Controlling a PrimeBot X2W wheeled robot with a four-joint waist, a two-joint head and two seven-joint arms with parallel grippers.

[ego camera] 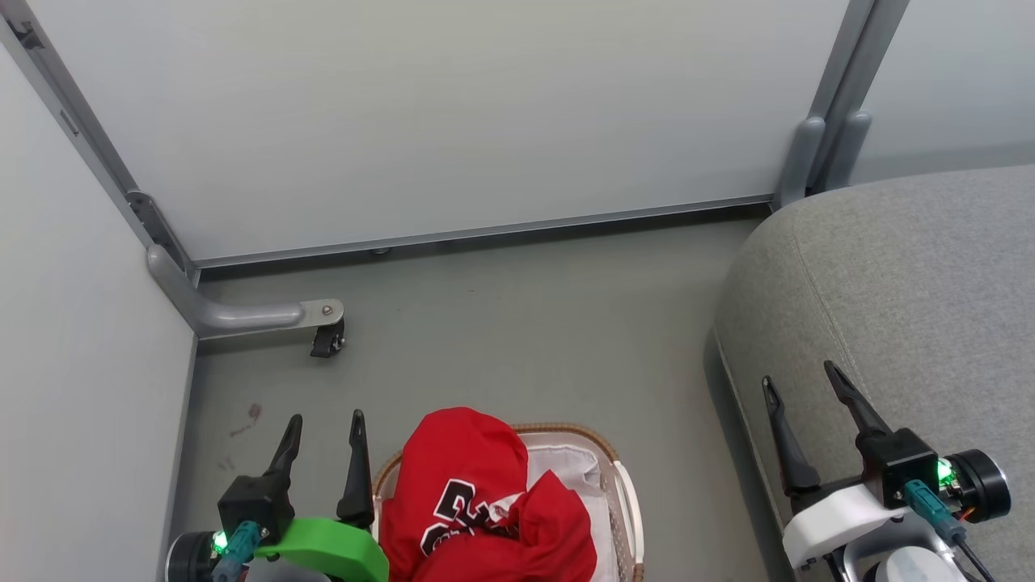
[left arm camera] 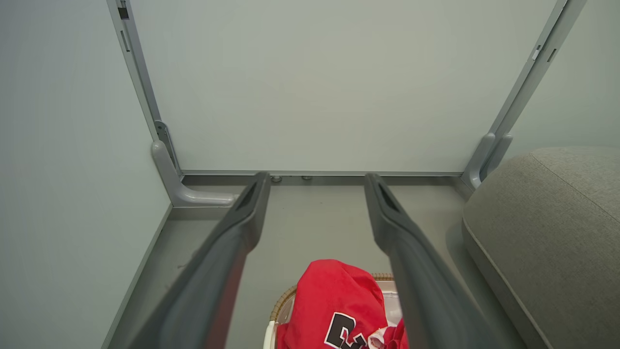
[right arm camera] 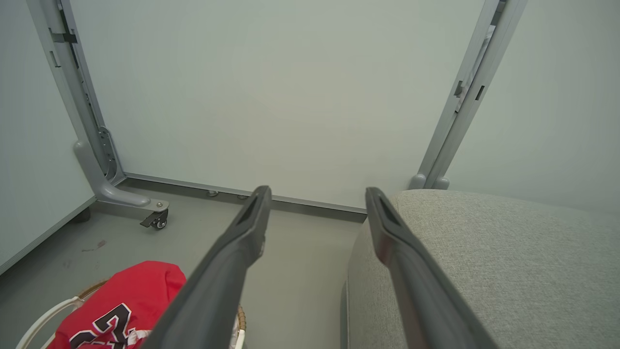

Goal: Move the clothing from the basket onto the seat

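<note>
The red clothing (ego camera: 485,501) is heaped in the basket (ego camera: 627,493) at the bottom middle of the head view, black-and-white lettering showing on the top piece. The white liner lines the basket's right side. My left gripper (ego camera: 323,424) stands open just left of the basket, nothing between its fingers. My right gripper (ego camera: 800,380) is open above the front left part of the grey seat (ego camera: 914,275). The left wrist view has the clothing (left arm camera: 339,305) below its open fingers, and the right wrist view has the clothing (right arm camera: 121,305) at lower left and the seat (right arm camera: 508,261) at right.
White partition panels on grey frames close off the far and left sides. A caster foot (ego camera: 327,339) sticks out on the floor at left. Bare grey floor (ego camera: 525,339) lies between the basket, the panels and the seat.
</note>
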